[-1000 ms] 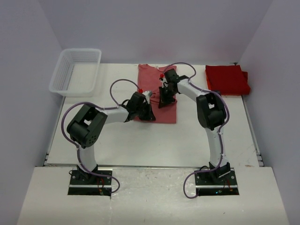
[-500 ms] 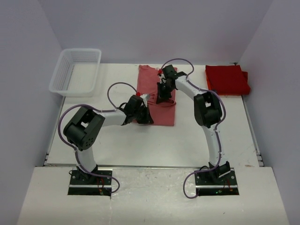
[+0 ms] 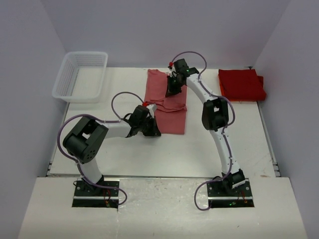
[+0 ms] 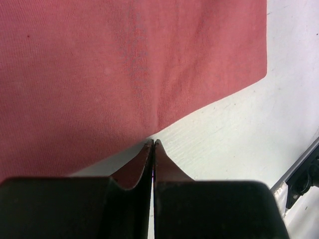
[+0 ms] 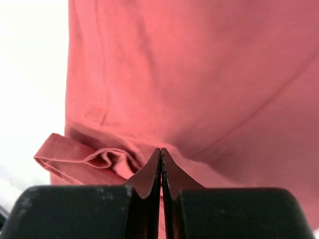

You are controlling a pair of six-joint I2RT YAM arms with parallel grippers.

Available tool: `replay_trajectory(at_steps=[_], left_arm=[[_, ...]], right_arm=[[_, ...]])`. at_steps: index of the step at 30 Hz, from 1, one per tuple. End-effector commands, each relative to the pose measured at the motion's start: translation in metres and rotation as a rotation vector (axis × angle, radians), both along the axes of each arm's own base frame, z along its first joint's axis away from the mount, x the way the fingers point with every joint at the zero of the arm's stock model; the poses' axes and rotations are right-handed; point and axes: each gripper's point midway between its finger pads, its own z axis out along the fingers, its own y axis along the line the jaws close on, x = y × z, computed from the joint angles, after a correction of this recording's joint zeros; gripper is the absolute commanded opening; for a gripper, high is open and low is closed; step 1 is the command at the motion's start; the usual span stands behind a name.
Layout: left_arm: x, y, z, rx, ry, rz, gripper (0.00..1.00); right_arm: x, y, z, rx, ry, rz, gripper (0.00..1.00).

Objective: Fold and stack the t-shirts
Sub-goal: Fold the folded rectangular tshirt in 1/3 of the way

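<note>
Both arms have shifted over the last second: our right hand (image 3: 172, 89) has gone out toward the far end of the shirt, and our left hand (image 3: 151, 128) has drawn back to its near hem.

On the tabletop (image 3: 124, 154), the salmon t-shirt (image 3: 169, 117) lies under and between both hands, partly doubled over. We judge that we are in the middle of folding it, with stacking not yet begun. The next move calls for spreading the cloth flat and smoothing the bunched sleeve just left of the right hand.

The stack of folded red t-shirts (image 3: 241, 84) waits well to the right of the right hand, with nothing between. The white basket (image 3: 80, 53) sits well to the left of the left hand, clear of the work.

Our right hand is closed but empty, just over the shirt. Our left hand is closed with its tips at the hem; we cannot tell whether cloth is caught.
</note>
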Motion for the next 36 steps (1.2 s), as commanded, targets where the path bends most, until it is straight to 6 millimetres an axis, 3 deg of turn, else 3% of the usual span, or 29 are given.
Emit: replay_trajectory(at_steps=[1, 2, 4, 5, 6, 7, 8, 9, 10, 12, 13, 16, 30, 36], left_arm=[[-0.006, 0.004, -0.001, 0.012, 0.000, -0.006, 0.00], [-0.006, 0.004, -0.002, 0.014, -0.003, -0.008, 0.00], [-0.006, 0.004, -0.005, 0.020, 0.001, -0.010, 0.00], [-0.003, 0.003, -0.005, 0.020, -0.001, -0.011, 0.00], [-0.003, 0.002, -0.006, 0.020, 0.003, -0.013, 0.00], [-0.003, -0.001, -0.007, 0.012, 0.011, -0.020, 0.00], [-0.002, -0.003, -0.007, 0.007, 0.011, -0.022, 0.00], [-0.003, -0.004, -0.007, 0.002, 0.012, -0.026, 0.00], [-0.002, -0.006, -0.006, 0.001, 0.010, -0.027, 0.00], [-0.002, -0.007, -0.006, 0.000, 0.008, -0.034, 0.00], [-0.002, -0.007, -0.005, -0.001, 0.005, -0.033, 0.00], [0.000, -0.009, 0.000, -0.009, -0.002, -0.034, 0.00], [0.000, -0.009, 0.015, -0.017, -0.026, -0.043, 0.00], [-0.002, -0.009, 0.018, -0.020, -0.030, -0.044, 0.00]], right_arm=[[0.016, -0.023, 0.065, -0.002, -0.170, 0.007, 0.00], [0.009, -0.026, 0.103, 0.007, -0.235, 0.018, 0.00], [-0.003, -0.035, 0.120, -0.008, -0.251, 0.003, 0.00], [-0.018, -0.041, 0.132, -0.009, -0.246, -0.009, 0.00], [-0.026, -0.046, 0.134, -0.015, -0.239, -0.020, 0.00], [-0.040, -0.053, 0.117, -0.039, -0.194, -0.033, 0.00], [-0.049, -0.055, 0.116, -0.033, -0.180, -0.043, 0.00], [-0.057, -0.056, 0.129, -0.017, -0.199, -0.045, 0.00], [-0.069, -0.060, 0.110, -0.026, -0.157, -0.048, 0.00], [-0.083, -0.059, 0.104, -0.019, -0.133, -0.037, 0.00], [-0.091, -0.063, 0.088, -0.032, -0.100, -0.041, 0.00], [-0.104, -0.061, 0.066, -0.038, -0.047, -0.044, 0.00], [-0.111, -0.060, 0.006, -0.108, 0.077, -0.068, 0.00], [-0.107, -0.056, -0.006, -0.125, 0.120, -0.077, 0.00]])
